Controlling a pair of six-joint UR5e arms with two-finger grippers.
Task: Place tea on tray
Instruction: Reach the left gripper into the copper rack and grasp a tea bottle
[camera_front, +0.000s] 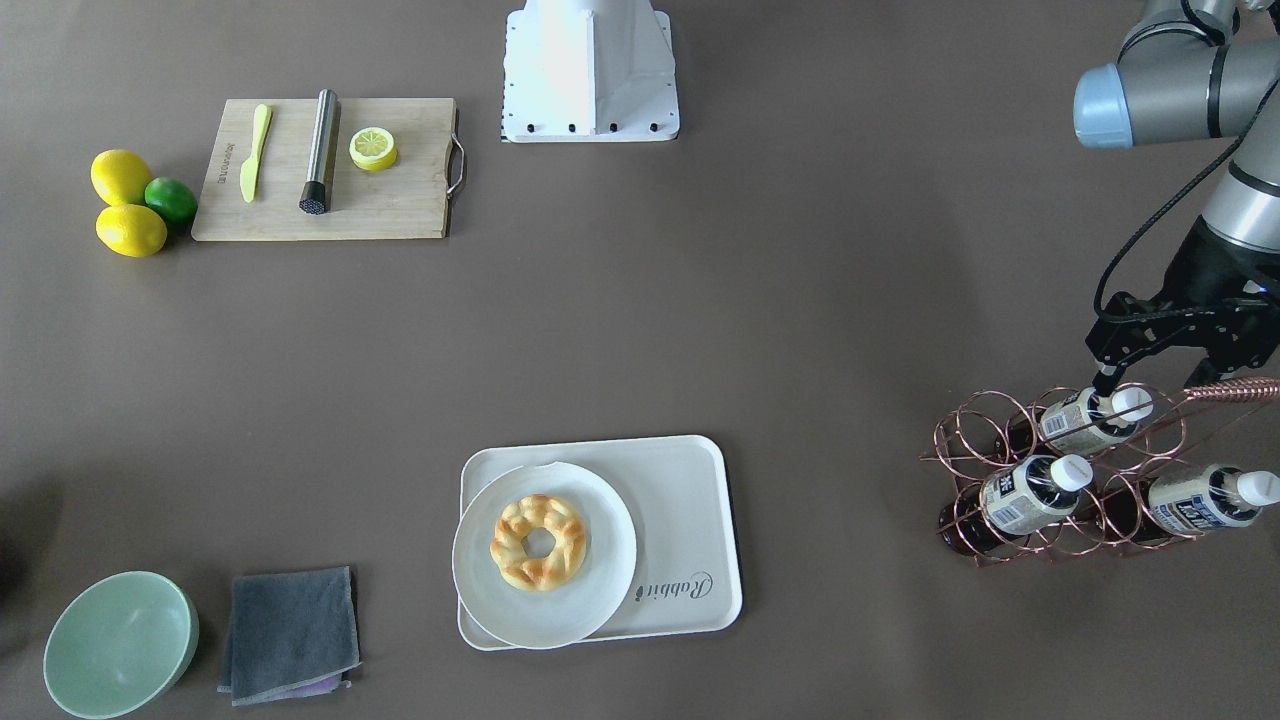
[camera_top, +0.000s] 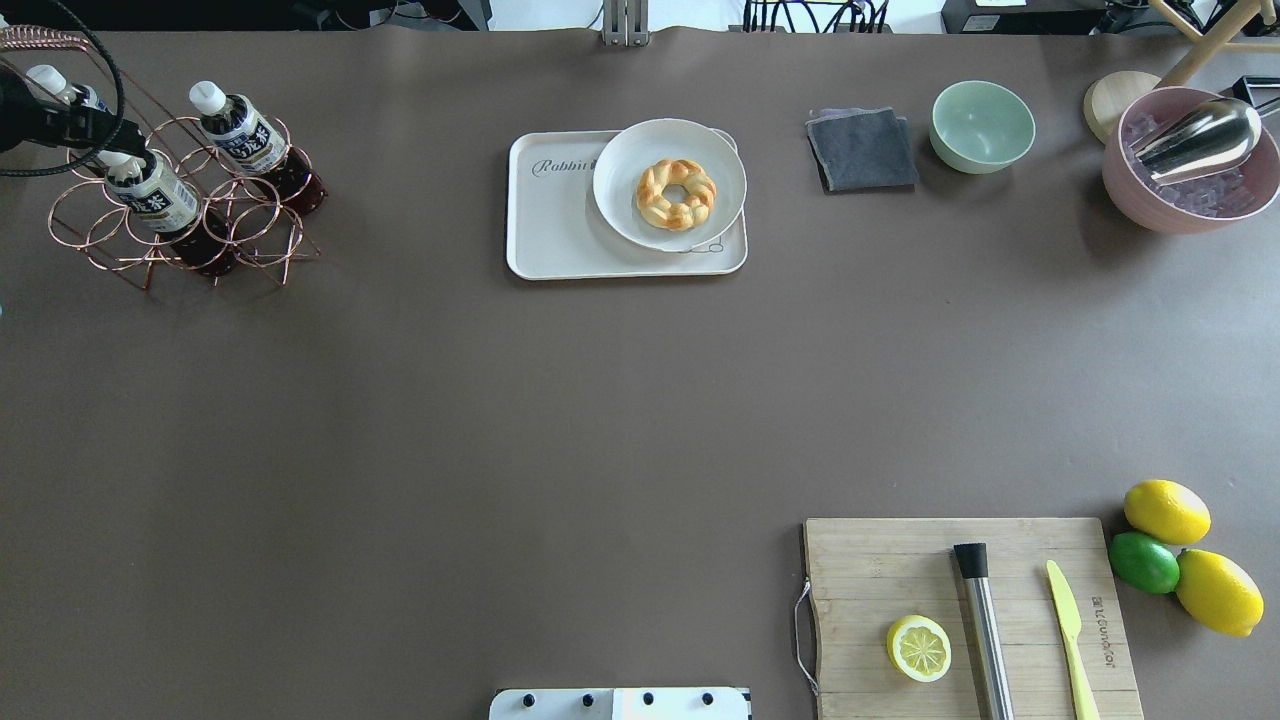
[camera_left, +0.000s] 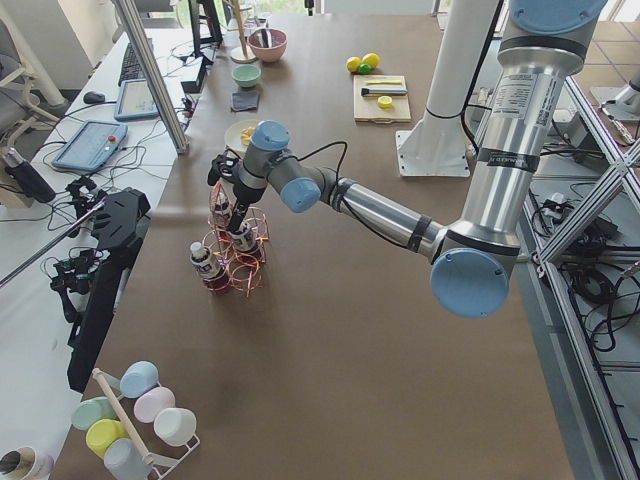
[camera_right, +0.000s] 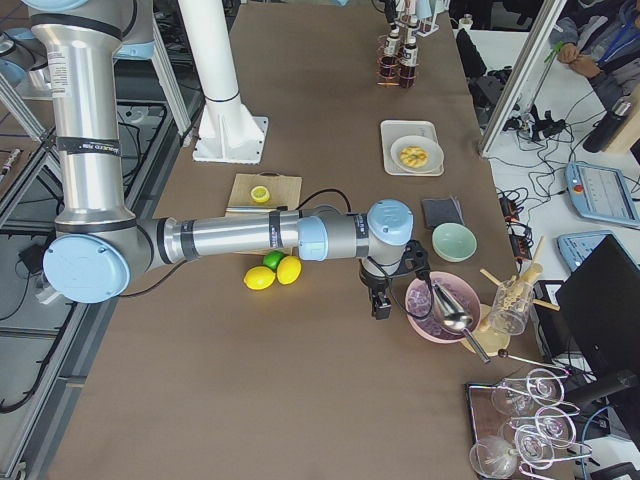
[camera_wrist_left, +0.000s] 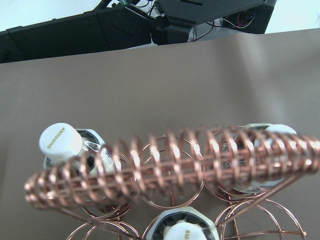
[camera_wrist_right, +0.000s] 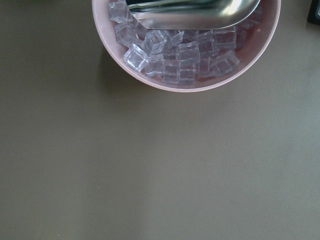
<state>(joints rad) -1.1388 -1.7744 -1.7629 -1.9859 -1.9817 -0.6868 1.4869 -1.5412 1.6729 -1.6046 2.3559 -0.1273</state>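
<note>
Evidently the left gripper (camera_front: 1150, 385), open and empty, straddles the cap of the tea (camera_front: 1075, 422) just below it in the copper rack (camera_front: 965, 450), where closing askew could snag the coiled handle (camera_front: 1240, 389) beside it and tip the rack.

In the overhead view, a copper wire rack (camera_top: 100, 225) stands at the upper left of the bench (camera_top: 450, 400), with three small clear plastic bottles of tea (camera_top: 160, 198) upright in its rings. The off-white rectangular plastic tray (camera_top: 550, 235) sits upper centre. A round white plate (camera_top: 620, 165) rests on its right part, overhanging the rim, with a braided pastry ring (camera_top: 676, 193) on it. A wooden cutting board (camera_top: 880, 560) lies lower right.
</note>
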